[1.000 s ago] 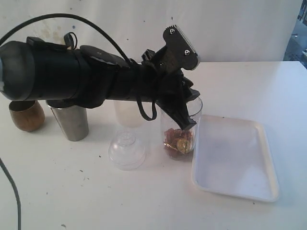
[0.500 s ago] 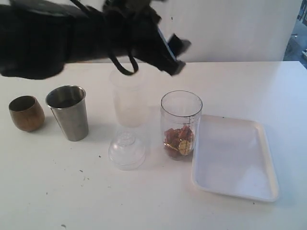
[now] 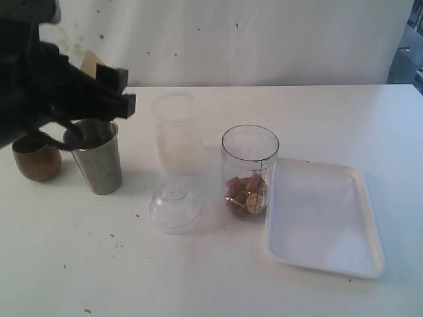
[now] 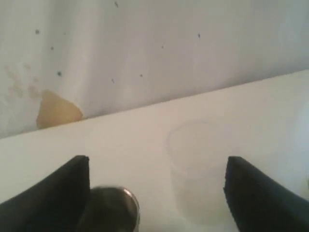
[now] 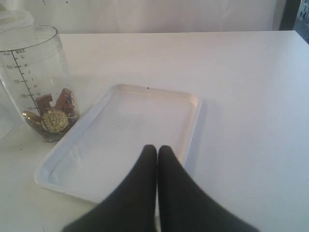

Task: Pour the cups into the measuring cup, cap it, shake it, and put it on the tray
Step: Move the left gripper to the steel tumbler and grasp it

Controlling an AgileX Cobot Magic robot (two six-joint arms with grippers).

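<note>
The left gripper (image 3: 117, 89) hangs with its jaws spread wide and nothing between them. The steel tumbler (image 3: 99, 165) stands just below its fingertips, and the wooden cup (image 3: 36, 162) sits further back under the arm. Ahead of the open jaws is a frosted cup (image 4: 195, 164) with a clear domed lid (image 3: 174, 208) at its foot. Beyond that stands the measuring cup (image 3: 250, 172), upright and uncapped, with brown pieces and a gold coin (image 5: 54, 120) inside. The right gripper (image 5: 157, 153) is clenched on nothing short of the tray (image 5: 125, 130), which lies just beside the measuring cup.
</note>
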